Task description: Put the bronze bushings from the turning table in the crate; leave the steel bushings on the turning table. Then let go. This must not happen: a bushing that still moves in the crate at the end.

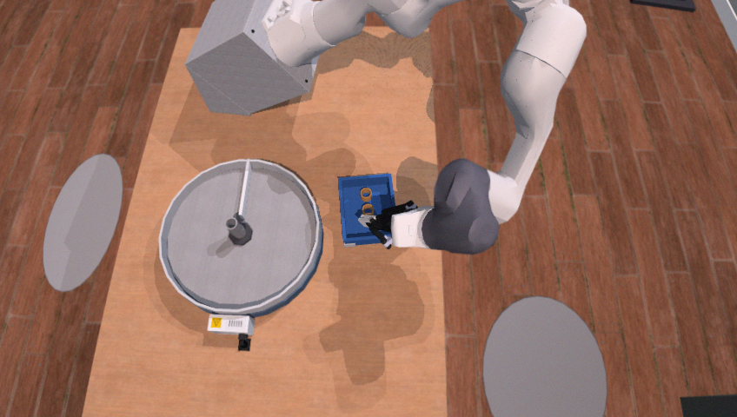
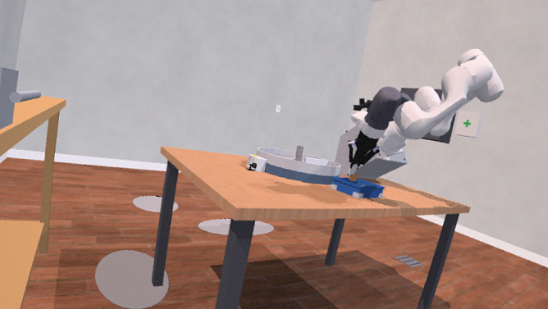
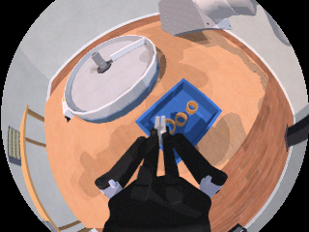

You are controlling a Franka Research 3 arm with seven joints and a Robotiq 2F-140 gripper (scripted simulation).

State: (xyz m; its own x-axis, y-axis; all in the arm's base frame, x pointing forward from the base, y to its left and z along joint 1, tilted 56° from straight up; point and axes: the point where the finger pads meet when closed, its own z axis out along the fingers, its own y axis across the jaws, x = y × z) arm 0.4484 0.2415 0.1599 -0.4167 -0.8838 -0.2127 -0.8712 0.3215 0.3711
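Clenching a bronze bushing (image 2: 353,177) (image 3: 171,127) at claw (image 1: 366,220) (image 2: 354,169) (image 3: 160,122) tips, low o'er blue crate (image 1: 341,208) (image 2: 356,188) (image 3: 210,122), two others (image 1: 366,194) (bronze too) inside nr. claw

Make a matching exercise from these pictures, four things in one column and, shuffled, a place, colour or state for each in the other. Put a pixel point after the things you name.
1. Crate (image 1: 341,206) (image 2: 355,190) (image 3: 156,103)
2. Turning table (image 1: 274,253) (image 2: 294,173) (image 3: 87,89)
3. Gripper (image 1: 367,221) (image 2: 354,172) (image 3: 160,122)
4. Two loose bronze bushings (image 1: 366,200) (image 3: 191,112)

A. Shut on another bronze bushing (image 2: 353,177) (image 3: 174,127)
B. Inside the crate
C. Blue and rectangular
D. Round, with an upright post

Pairs: 1-C, 2-D, 3-A, 4-B
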